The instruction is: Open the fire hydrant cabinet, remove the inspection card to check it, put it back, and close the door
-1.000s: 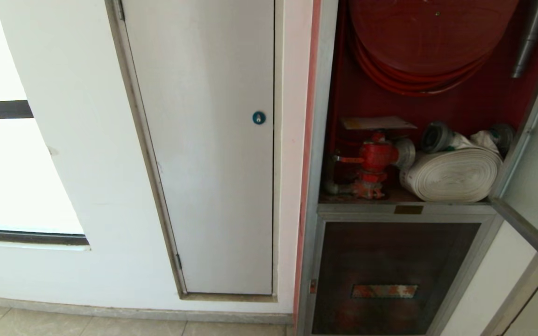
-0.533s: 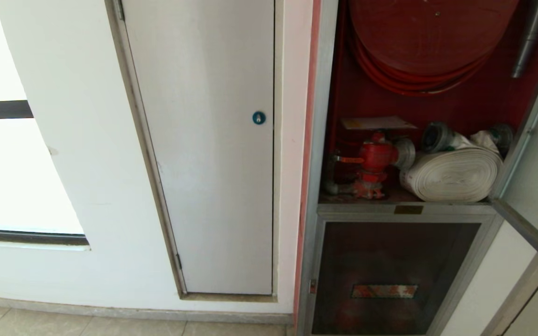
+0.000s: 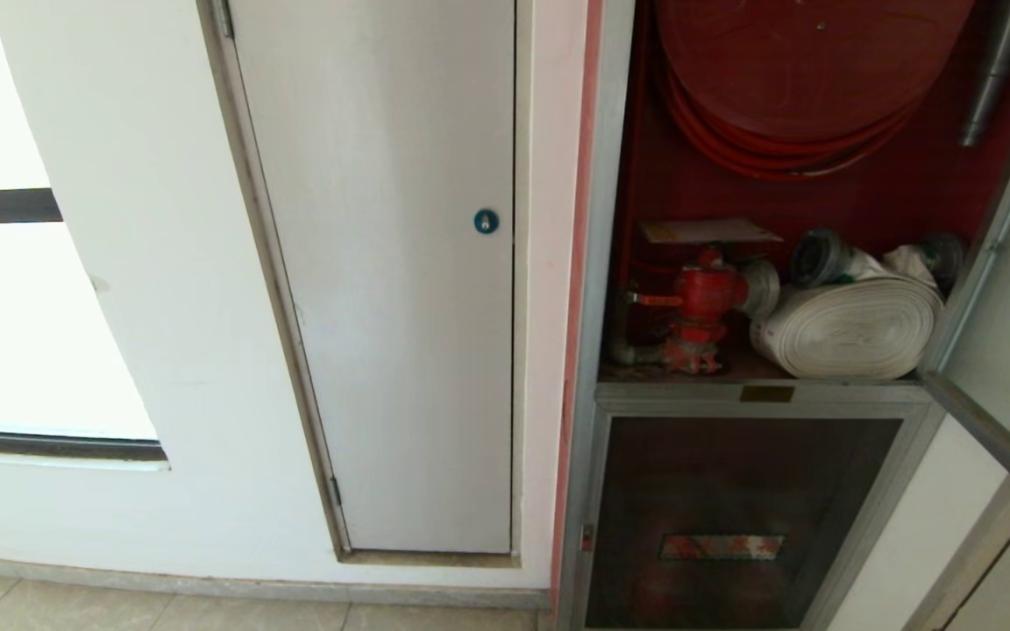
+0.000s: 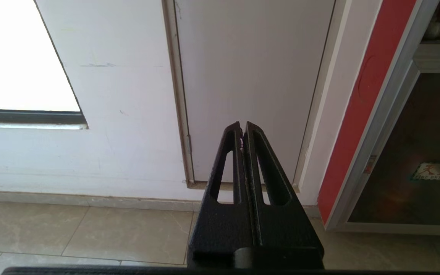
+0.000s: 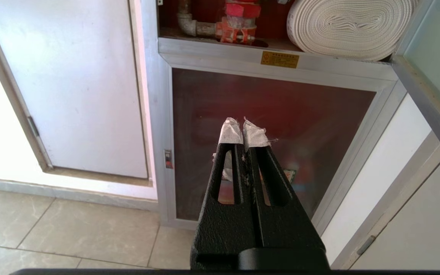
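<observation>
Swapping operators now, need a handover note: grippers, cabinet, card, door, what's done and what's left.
Left gripper: shut, empty, low, facing the plain white door.
Right gripper: shut, empty, low, facing the dark lower panel.
Neither arm shows in the head view.
Fire hydrant cabinet: upper bay open, door swung out to the right.
Inspection card: lying flat above the red valve, beside the white rolled hose.
Done: door opened. Cannot tell whether the card was already checked.
Left, at least: close the door.

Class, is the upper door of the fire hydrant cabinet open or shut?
Open. The door is swung out to the right, exposing the cabinet's red interior, valve and rolled hose.
</observation>
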{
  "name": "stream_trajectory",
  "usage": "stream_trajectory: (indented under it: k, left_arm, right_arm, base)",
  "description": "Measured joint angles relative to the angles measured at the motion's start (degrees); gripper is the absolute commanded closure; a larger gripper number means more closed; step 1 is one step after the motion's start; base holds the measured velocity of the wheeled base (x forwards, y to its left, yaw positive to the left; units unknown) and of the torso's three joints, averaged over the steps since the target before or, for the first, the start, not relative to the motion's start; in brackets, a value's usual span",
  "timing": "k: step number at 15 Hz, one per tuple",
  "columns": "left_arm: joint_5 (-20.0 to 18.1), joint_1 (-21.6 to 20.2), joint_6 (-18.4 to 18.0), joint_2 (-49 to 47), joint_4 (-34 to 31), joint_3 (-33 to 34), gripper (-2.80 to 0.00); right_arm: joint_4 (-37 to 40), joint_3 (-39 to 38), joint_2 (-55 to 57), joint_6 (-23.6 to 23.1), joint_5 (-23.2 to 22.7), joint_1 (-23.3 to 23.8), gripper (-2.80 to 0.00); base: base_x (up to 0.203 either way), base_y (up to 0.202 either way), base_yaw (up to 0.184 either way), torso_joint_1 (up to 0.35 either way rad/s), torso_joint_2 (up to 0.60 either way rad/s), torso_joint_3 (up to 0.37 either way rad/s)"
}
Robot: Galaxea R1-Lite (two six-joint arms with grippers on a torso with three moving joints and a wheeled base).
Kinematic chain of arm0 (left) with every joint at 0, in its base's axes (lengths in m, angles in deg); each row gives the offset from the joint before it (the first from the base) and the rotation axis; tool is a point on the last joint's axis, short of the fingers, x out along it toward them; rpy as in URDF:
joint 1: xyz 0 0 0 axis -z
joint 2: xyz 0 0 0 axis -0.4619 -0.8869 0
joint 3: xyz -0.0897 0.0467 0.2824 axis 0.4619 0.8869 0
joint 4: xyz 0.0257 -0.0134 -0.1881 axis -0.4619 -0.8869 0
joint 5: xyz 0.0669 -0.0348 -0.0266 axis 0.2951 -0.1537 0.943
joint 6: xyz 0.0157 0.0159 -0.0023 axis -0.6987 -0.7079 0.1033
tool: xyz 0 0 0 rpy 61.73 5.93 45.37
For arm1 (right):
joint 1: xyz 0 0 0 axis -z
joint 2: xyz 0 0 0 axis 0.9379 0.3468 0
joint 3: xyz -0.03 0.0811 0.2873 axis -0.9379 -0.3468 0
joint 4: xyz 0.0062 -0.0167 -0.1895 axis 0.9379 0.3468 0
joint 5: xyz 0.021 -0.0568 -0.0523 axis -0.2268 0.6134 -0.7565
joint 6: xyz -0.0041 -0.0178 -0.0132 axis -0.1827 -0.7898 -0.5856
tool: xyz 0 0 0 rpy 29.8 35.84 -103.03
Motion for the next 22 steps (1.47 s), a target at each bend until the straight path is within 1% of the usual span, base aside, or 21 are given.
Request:
stream_trajectory:
  k: [3, 5, 8, 10, 12, 14, 19, 22]
  left_arm:
    - [0.0, 0.0, 0.0, 0.0, 0.0, 0.0, 0.0]
    - [0.0, 0.0, 0.0, 0.0, 0.0, 0.0, 0.0]
    - [0.0, 0.0, 0.0, 0.0, 0.0, 0.0, 0.0]
    - [0.0, 0.0, 0.0, 0.0, 0.0, 0.0, 0.0]
    - [0.0, 0.0, 0.0, 0.0, 0.0, 0.0, 0.0]
    - [0.0, 0.0, 0.0, 0.0, 0.0, 0.0, 0.0]
    - [0.0, 0.0, 0.0, 0.0, 0.0, 0.0, 0.0]
    - [0.0, 0.0, 0.0, 0.0, 0.0, 0.0, 0.0]
  right_arm:
    - [0.3, 0.7, 0.4, 0.1, 0.1, 0.1, 0.0]
    - [0.1, 4.4, 2.9, 0.6, 1.3, 0.2, 0.0]
    - [-1.0, 11.0, 9.2, 1.7, 5.4, 1.1, 0.0]
    - [-4.8, 14.5, 15.0, 3.5, 9.1, 3.5, 0.0]
    - [-11.6, 16.6, 20.7, 5.9, 12.0, 9.4, 0.0]
    - [-18.6, 17.1, 25.1, 8.2, 13.0, 16.9, 0.0]
    - [-27.4, 17.3, 30.9, 16.7, 13.4, 35.7, 0.0]
    - [-36.0, 15.5, 32.7, 22.9, 13.3, 46.2, 0.0]
  base:
    - [0.0, 0.0, 0.0, 0.0, 0.0, 0.0]
    - [0.0, 0.0, 0.0, 0.0, 0.0, 0.0]
    - [0.0, 0.0, 0.0, 0.0, 0.0, 0.0]
    - [0.0, 0.0, 0.0, 0.0, 0.0, 0.0]
    - [0.0, 0.0, 0.0, 0.0, 0.0, 0.0]
    - [0.0, 0.0, 0.0, 0.0, 0.0, 0.0]
    - [0.0, 0.0, 0.0, 0.0, 0.0, 0.0]
    - [0.0, 0.0, 0.0, 0.0, 0.0, 0.0]
